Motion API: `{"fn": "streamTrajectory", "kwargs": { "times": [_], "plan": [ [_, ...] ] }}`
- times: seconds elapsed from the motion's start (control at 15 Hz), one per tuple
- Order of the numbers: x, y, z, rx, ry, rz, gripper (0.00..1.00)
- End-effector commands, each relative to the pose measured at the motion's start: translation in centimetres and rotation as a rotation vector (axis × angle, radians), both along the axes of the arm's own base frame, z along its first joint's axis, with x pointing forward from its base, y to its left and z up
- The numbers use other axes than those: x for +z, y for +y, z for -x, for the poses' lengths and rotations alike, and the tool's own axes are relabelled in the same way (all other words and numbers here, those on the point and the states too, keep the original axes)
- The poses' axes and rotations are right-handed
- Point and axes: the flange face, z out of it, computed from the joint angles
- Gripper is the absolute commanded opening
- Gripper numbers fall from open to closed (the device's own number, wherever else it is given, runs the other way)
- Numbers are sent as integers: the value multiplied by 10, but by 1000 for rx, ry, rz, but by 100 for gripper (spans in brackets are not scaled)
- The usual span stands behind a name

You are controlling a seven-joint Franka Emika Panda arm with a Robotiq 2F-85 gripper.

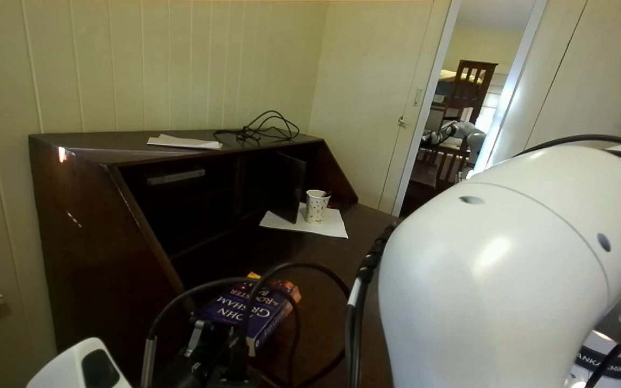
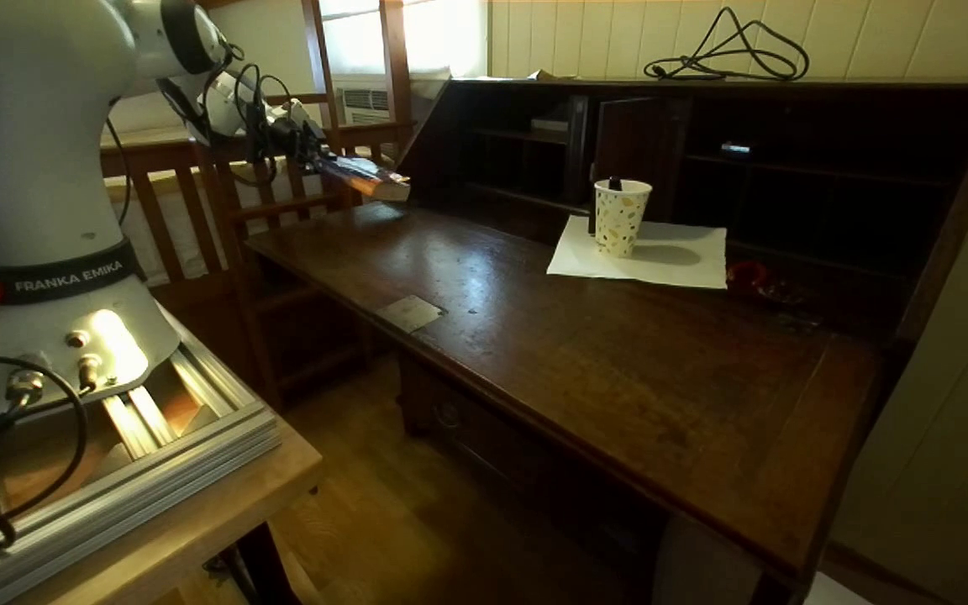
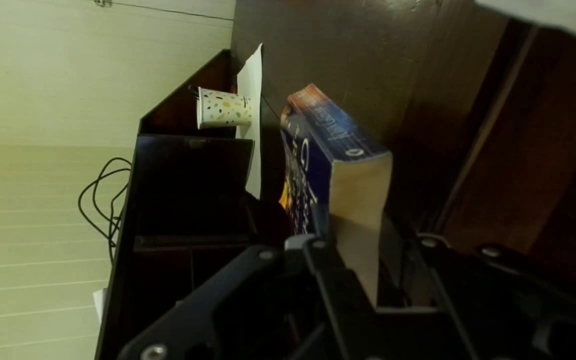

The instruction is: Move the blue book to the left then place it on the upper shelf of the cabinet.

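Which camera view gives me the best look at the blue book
The wrist view: there the blue book is largest, spine and page edge clear, the gripper closed on it. In an exterior view, its cover shows, crossed by black cables. In an exterior view, it is small, its orange edge visible, lettering unreadable.

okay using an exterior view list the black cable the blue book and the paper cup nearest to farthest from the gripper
1. The blue book, held in the gripper.
2. The paper cup, right of the gripper in that view, standing on the white sheet.
3. The black cable, farther right, up on top of the cabinet.
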Motion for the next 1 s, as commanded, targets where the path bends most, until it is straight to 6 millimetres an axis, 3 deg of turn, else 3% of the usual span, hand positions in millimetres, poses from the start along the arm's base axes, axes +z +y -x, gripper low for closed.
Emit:
{"fn": "streamTrajectory", "kwargs": {
  "times": [0.0, 0.6, 0.93],
  "plan": [
    [37, -4, -11, 21, -25, -20, 8],
    [106, -29, -43, 79, -166, -248, 8],
    [141, -52, -32, 90, -216, -290, 7]
  ]
}}
